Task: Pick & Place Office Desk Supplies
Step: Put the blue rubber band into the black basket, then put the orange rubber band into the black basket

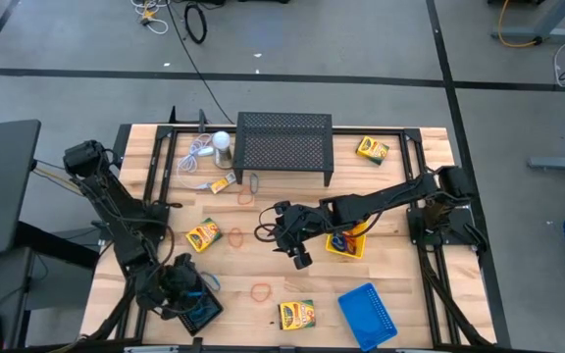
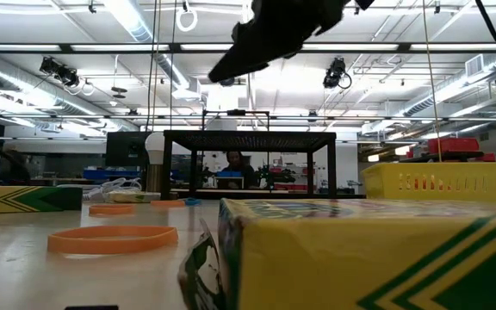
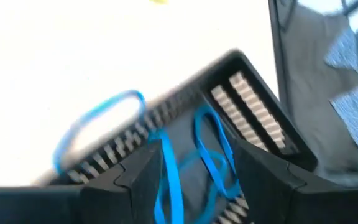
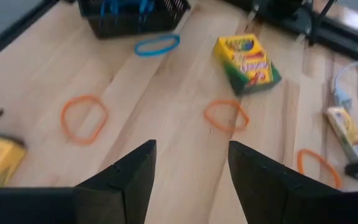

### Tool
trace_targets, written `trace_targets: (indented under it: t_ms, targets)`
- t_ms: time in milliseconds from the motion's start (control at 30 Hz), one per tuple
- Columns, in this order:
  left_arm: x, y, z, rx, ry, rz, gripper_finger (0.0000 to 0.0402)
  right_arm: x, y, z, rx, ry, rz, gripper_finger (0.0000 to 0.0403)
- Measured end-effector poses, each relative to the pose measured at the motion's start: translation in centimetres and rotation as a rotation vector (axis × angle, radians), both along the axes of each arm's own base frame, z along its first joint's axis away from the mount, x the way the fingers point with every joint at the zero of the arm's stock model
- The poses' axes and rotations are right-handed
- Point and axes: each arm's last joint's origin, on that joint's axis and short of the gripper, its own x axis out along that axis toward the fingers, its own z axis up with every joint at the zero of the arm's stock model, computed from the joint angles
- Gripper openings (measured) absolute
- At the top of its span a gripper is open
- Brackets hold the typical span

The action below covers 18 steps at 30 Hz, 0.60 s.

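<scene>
Both pincers stand spread and pinch nothing. Right gripper [image 1: 299, 257] hangs above the bare wood just on the table's middle side of the yellow tray [image 1: 346, 244], its fingers [image 4: 128, 177] well apart; left gripper [image 3: 197, 180] hovers over the black tray [image 1: 200, 311] at the table's near left corner, fingers [image 3: 143, 179] parted above the blue bands [image 3: 210, 155] lying inside that tray.

Taking the yellow tray as the mark: the blue tray [image 1: 368, 312] lies just nearer the front edge; one crayon box [image 1: 297, 314] sits beside the blue tray toward the left arm, another [image 1: 202, 235] lies well off toward the left arm, a third [image 1: 372, 149] rests far back beyond the tray near the large mesh stand [image 1: 284, 145].

An orange band [image 1: 261, 290] lies on the wood just in front of the right gripper; two more [image 4: 227, 116] [image 4: 84, 117] show ahead of its fingers. A blue band [image 4: 157, 45] lies on the wood just outside the black tray.
</scene>
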Motion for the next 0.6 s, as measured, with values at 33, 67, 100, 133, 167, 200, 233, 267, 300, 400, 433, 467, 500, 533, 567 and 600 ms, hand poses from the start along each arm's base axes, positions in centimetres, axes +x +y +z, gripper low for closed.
trace_targets:
  t_ms: [33,67,100,133,167,200,233,267,300,400,433,467,500,533,567,600]
  targets:
    - [0.1,0.1,0.0,0.032,-0.033,0.009,0.0204,0.1,0.0,-0.3,-0.002,0.005,0.001,0.0208]
    - [0.1,0.2,0.1,0.069,-0.069,0.020,0.0204,0.2,0.0,-0.8,-0.009,0.030,0.002,0.0208]
    - [0.2,0.3,0.1,0.104,-0.106,0.031,0.0204,0.3,0.1,-1.3,-0.013,0.039,0.004,0.0208]
    - [0.3,0.4,0.2,0.140,-0.143,0.042,0.0204,0.4,0.1,-1.6,-0.018,0.044,0.009,0.0208]
    - [0.4,0.5,0.2,0.181,-0.180,0.053,0.0204,0.6,0.1,-2.0,-0.025,0.049,0.014,0.0208]
    - [0.4,0.6,0.3,0.221,-0.214,0.063,0.0204,0.7,0.1,-2.2,-0.034,0.052,0.021,0.0208]
    - [0.5,0.8,0.3,0.258,-0.247,0.077,0.0204,0.8,0.2,-2.6,-0.039,0.060,0.025,0.0208]
    - [0.5,0.9,0.4,0.296,-0.281,0.095,0.0204,0.9,0.2,-2.9,-0.043,0.060,0.028,0.0208]
    - [0.7,1.0,0.5,0.330,-0.307,0.112,0.0204,1.1,0.2,-3.2,-0.046,0.057,0.031,0.0208]
    - [1.3,1.7,0.5,0.397,-0.339,0.163,0.0204,1.5,0.3,-3.7,-0.044,0.044,0.035,0.0208]
    - [1.7,2.0,0.5,0.416,-0.335,0.176,0.0204,1.4,0.3,-3.7,-0.044,0.047,0.040,0.0208]
    - [2.1,2.3,0.5,0.428,-0.327,0.192,0.0204,1.5,0.3,-3.7,-0.043,0.040,0.043,0.0208]
    - [2.5,2.7,0.4,0.440,-0.313,0.202,0.0204,1.7,0.2,-3.7,-0.042,0.029,0.042,0.0208]
    - [3.0,3.1,0.4,0.447,-0.298,0.216,0.0204,1.7,0.1,-3.8,-0.045,0.030,0.042,0.0208]
    - [3.5,3.6,0.4,0.455,-0.282,0.228,0.0204,1.7,0.1,-3.8,-0.046,0.034,0.041,0.0208]
    - [4.0,4.1,0.3,0.457,-0.264,0.241,0.0204,1.7,0.1,-3.8,-0.046,0.034,0.041,0.0208]
